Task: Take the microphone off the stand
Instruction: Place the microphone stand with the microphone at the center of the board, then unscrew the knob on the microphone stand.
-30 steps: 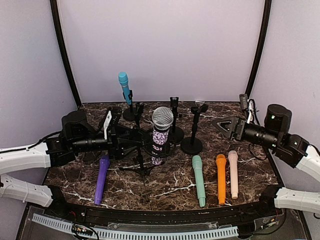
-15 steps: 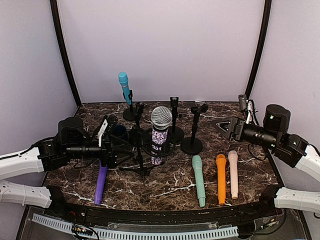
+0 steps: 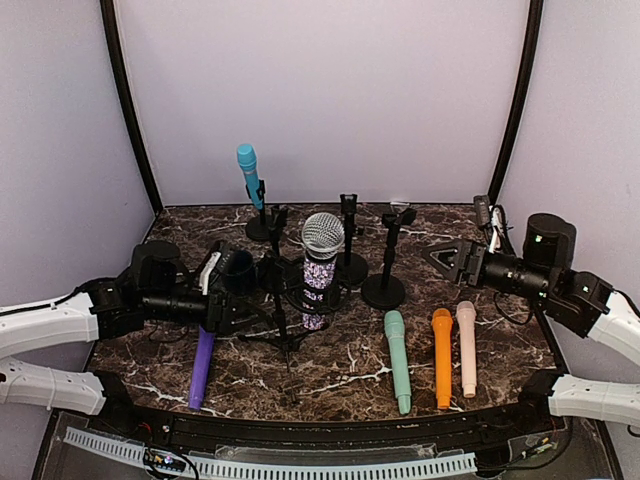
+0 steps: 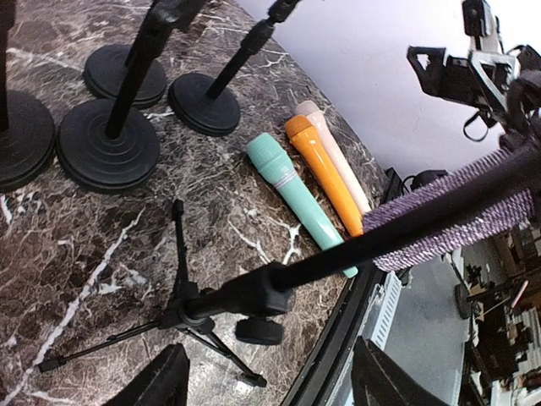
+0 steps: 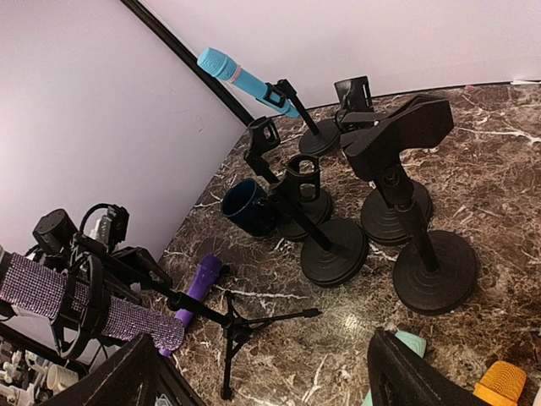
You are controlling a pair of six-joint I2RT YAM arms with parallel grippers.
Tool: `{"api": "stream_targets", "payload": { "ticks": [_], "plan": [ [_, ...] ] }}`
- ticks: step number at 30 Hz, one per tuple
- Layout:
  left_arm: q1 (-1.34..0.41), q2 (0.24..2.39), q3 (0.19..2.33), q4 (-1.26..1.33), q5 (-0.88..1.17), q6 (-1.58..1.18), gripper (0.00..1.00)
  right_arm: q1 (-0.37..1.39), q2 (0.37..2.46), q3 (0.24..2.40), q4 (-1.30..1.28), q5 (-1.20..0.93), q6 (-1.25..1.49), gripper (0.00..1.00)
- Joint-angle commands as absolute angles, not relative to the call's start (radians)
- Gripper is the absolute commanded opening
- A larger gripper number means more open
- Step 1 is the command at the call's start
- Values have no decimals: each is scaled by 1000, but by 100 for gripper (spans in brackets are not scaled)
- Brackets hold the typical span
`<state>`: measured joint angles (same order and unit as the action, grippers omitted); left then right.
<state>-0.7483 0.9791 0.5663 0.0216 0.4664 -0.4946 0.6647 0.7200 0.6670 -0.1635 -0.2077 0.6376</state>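
The sparkly purple microphone is seated near-upright, mesh head up, in the tripod stand mid-table. It's found just to the right of the left gripper, whose jaws are spread with nothing gripped. The right gripper, likewise spread and empty, is well apart, so the left arm is judged nearer. Six mics are counted: this one, a blue microphone on a stand, and four loose mics laid flat. The round-base stands overlap too much to be counted surely.

Right of the left gripper, a glittery purple microphone with silver mesh head sits in a black tripod stand. A plain purple microphone lies on the marble worktop beneath that gripper. A teal microphone, orange microphone and pink microphone lie side by side on the near side of the right gripper.
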Motion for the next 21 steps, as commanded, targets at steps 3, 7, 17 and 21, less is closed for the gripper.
{"api": "stream_targets", "payload": {
  "ticks": [3,7,17,21],
  "plan": [
    [-673,1022,521,84,591,-568,68,672,709,664,-127,-196,642,86],
    [-673,1062,519,121,660,-563,64,672,709,661,-125,-196,644,86],
    [-673,1130,518,188,696,-560,60,672,715,663,-123,-200,644,86],
    [-675,1125,523,199,703,-518,57,672,708,663,-131,-198,642,86]
  ]
}}
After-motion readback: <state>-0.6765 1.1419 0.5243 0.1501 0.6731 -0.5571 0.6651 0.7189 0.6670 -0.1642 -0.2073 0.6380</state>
